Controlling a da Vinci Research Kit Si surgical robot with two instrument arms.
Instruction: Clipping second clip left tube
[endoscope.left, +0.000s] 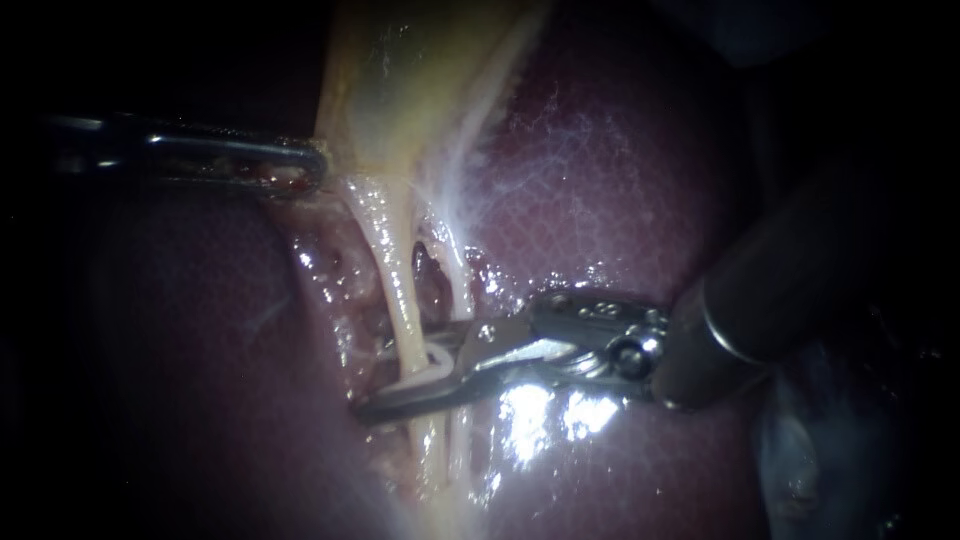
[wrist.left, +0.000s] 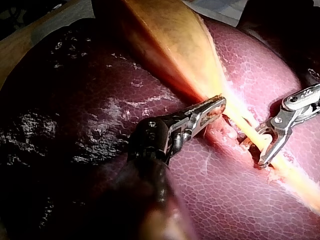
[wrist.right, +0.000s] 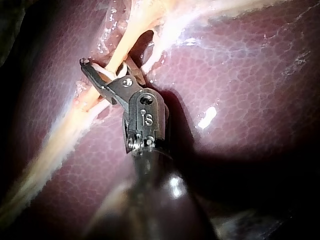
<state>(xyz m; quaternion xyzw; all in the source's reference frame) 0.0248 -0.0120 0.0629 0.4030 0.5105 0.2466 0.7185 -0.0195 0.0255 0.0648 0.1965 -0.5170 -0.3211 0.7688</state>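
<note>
**First:** Where the light falls, you have the liver (endoscope.left: 620, 180) under you, dark red, wet and glinting. The yellowish gallbladder (endoscope.left: 400, 80) is drawn taut above it, and all round that is darkness.

**Second:** The room hardly shows. In the left wrist view, a pale cloth (wrist.left: 220, 9) and a strip of tan surface (wrist.left: 25, 47) lie beyond the liver.

**First:** Your left instrument (endoscope.left: 300, 168) has its jaws pressed together on the gallbladder's lower edge, pinching it.

**Second:** Now the left tube (endoscope.left: 395, 270). It runs pale and glossy from the gallbladder down over the liver, with a dark gap between it and a thinner tube (endoscope.left: 458, 250) beside it.

**First:** Your right instrument (endoscope.left: 415, 372) straddles that left tube. Its jaws are spread, one on each side, and the tube passes through the gap.

**Second:** A white clip (endoscope.left: 432, 362) sits in that gap against the tube. Whether both jaws bear on it, you can't tell from these views.

**First:** The two instruments are well apart, with yours on the right lower along the tube.
</note>
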